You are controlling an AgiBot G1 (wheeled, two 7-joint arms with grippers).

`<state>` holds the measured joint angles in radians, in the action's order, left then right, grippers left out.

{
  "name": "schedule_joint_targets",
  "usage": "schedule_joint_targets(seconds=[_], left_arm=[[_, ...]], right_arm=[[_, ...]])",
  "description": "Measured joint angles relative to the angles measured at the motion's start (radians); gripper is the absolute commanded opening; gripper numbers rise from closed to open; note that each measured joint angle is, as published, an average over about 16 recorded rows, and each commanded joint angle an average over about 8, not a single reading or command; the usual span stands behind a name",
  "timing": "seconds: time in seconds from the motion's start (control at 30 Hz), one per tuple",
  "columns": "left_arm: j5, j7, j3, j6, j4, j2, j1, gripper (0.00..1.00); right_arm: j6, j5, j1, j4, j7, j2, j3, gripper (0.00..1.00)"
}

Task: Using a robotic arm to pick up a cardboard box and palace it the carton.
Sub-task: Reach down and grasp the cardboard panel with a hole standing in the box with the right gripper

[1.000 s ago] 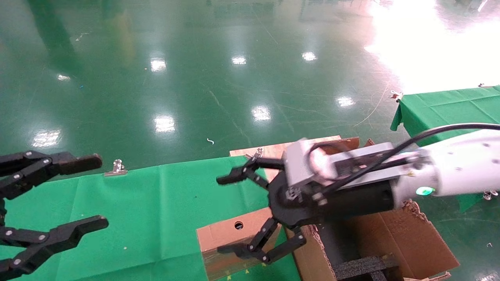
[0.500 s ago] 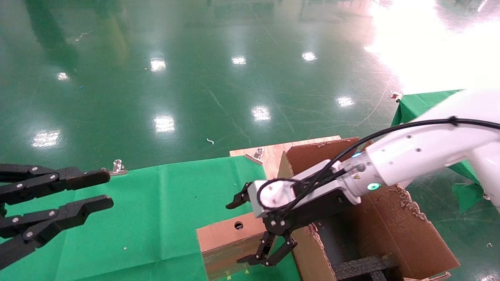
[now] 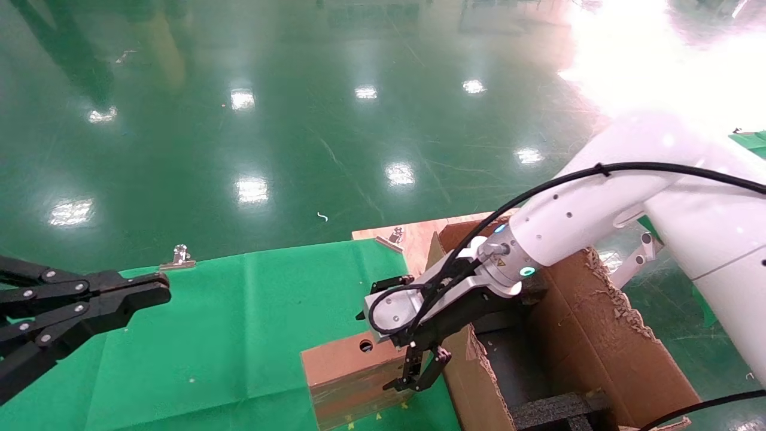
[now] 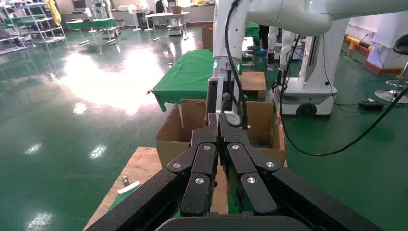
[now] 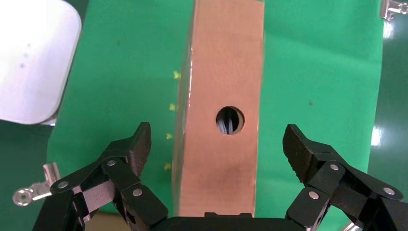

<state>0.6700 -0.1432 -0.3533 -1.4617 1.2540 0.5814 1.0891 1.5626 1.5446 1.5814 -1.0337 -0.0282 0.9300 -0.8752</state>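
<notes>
The right pincer point(image 5: 219, 147) hangs released over the cardboard box point(image 5: 222, 110), fingers straddling its width; the box's long axis runs left-right, hole up. The left pincer point(image 4: 219, 126) sits clenched.

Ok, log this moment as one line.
phase: pre-grasp | right gripper: jaws open, straddling cardboard box | box: on green cloth beside carton | left gripper: shut, idle

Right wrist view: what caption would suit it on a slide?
Open right hand straddling the cardboard box, its round hole facing the camera, on the green cloth.
</notes>
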Motion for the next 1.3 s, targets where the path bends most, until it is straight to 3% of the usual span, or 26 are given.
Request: schedule_joint_targets(seconds=[0.07,0.13,0.17,0.3,0.33,1.3], left_arm=[[0.000,0.000,0.000,0.000,0.000,0.000,0.000,0.67],[0.000,0.000,0.000,0.000,0.000,0.000,0.000,0.92],[0.000,0.000,0.000,0.000,0.000,0.000,0.000,1.00],[0.000,0.000,0.000,0.000,0.000,0.000,0.000,1.00],[0.000,0.000,0.000,0.000,0.000,0.000,0.000,1.00],[0.000,0.000,0.000,0.000,0.000,0.000,0.000,1.00]], right_arm=[[-0.001,0.011,0.008,0.006,0.007,0.009,-0.012,0.92],[-0.003,0.019,0.015,0.012,0.015,0.016,-0.022,0.66],[-0.004,0.021,0.017,0.014,0.018,0.019,-0.026,0.54],[-0.006,0.027,0.023,0.021,0.028,0.027,-0.037,0.06],[-0.006,0.027,0.024,0.022,0.030,0.028,-0.039,0.00],[-0.006,0.023,0.021,0.021,0.029,0.026,-0.037,0.00]])
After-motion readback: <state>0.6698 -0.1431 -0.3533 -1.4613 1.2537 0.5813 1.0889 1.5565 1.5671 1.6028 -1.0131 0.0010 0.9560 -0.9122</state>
